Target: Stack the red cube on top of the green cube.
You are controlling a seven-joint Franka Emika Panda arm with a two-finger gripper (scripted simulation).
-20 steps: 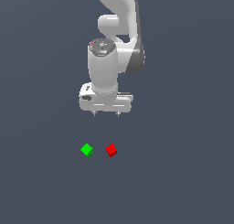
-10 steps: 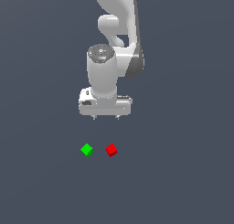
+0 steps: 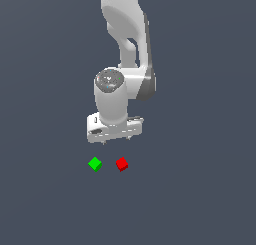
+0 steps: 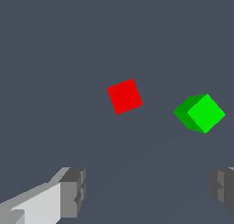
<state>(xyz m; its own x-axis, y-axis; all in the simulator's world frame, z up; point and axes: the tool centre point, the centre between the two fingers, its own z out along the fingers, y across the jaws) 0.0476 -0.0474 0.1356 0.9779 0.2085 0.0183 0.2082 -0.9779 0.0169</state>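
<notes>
Jaws spread wide, holding nothing; I see red cube near green cube, apart on bare desk.

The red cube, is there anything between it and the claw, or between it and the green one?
Nothing visible. The red cube lies on bare floor beside the green cube, apart from it, with only open surface between them. The gripper hangs above, jaws apart, nothing beneath it but the cubes.

The red cube and green cube look smooth, flatly coloured and matt. The arm's white casing is glossy, plastic-like. The grey surface is uniformly matt and untextured.
</notes>
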